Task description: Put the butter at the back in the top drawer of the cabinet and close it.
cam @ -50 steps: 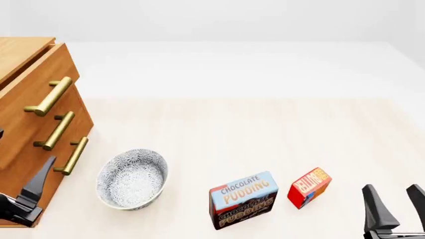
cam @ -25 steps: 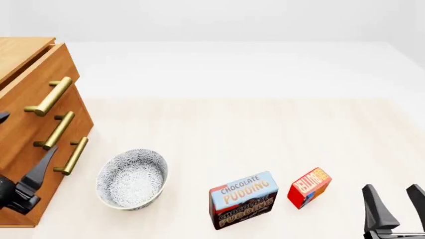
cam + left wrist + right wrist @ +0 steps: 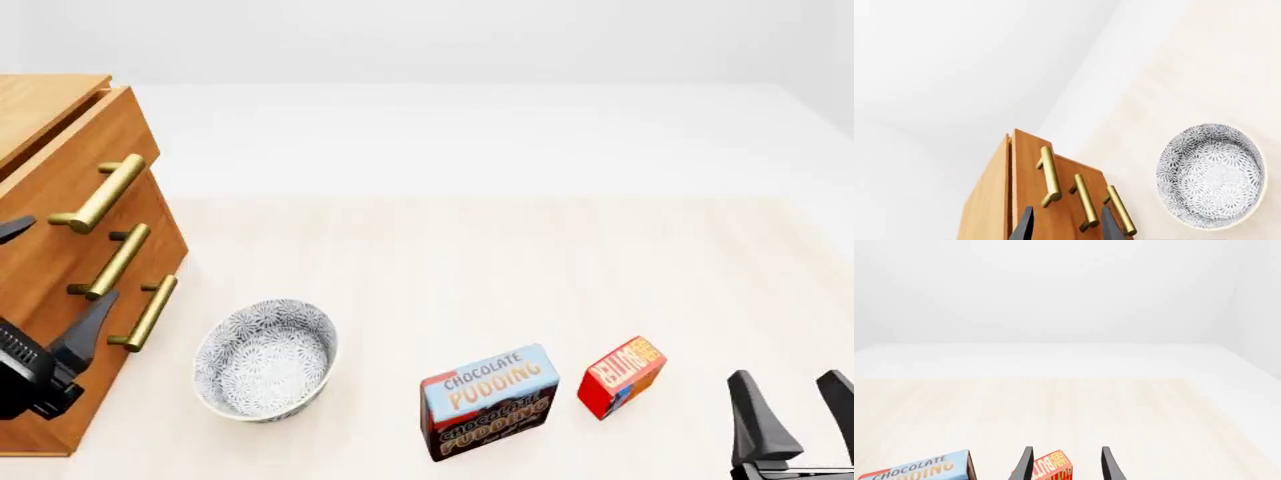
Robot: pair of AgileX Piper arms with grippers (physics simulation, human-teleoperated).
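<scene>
Currently, left gripper (image 3: 1062, 225): jaws apart, empty, aimed at cabinet (image 3: 60, 250) handles. Right gripper (image 3: 798, 418): jaws apart, empty, near butter (image 3: 622, 376) on table (image 3: 534, 270). Top drawer (image 3: 74, 170) looks shut. Step, I judge: opening it. Next I must straddle its handle (image 3: 100, 193), clamp, pull.

Cabinet (image 3: 67, 200) cut by the front view's left edge; butter (image 3: 1052, 467) partly cropped in the right wrist view.

The pale wooden table (image 3: 534, 260) carries the cabinet (image 3: 54, 270), a patterned bowl (image 3: 264, 358), a pudding box (image 3: 489, 400) and the butter (image 3: 621, 376)
</scene>
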